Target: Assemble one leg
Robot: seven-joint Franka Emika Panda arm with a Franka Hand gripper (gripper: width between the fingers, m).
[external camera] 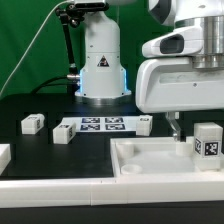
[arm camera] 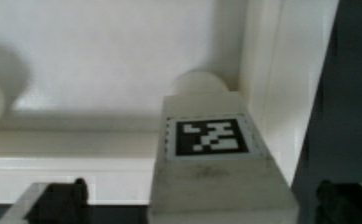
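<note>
Two views are on my screen. In the exterior view I see the gripper [external camera: 174,128] hanging low over the large white tray-like piece [external camera: 150,160], toward the exterior view's right, with one thin dark finger [external camera: 171,127] reaching down to about the rim height. Just beside it, further to the exterior view's right, a leg [external camera: 207,142] stands upright on the tray-like piece, its black-and-white tag facing the camera.

In the wrist view that leg [arm camera: 210,140] fills the middle of the picture, tag toward the lens, rounded end pointing away, lying between the two dark fingertips [arm camera: 57,203] that show at the edge. The fingertips stand well apart on either side of the block with a clear gap, so I read the pincer as spread wide and gripping nothing.

Three other legs lie loose on the black table [external camera: 40,150] in the exterior view: one [external camera: 32,124] at the exterior view's left, one [external camera: 63,135] beside the marker board [external camera: 102,125], and one [external camera: 146,124] at the board's other end.
</note>
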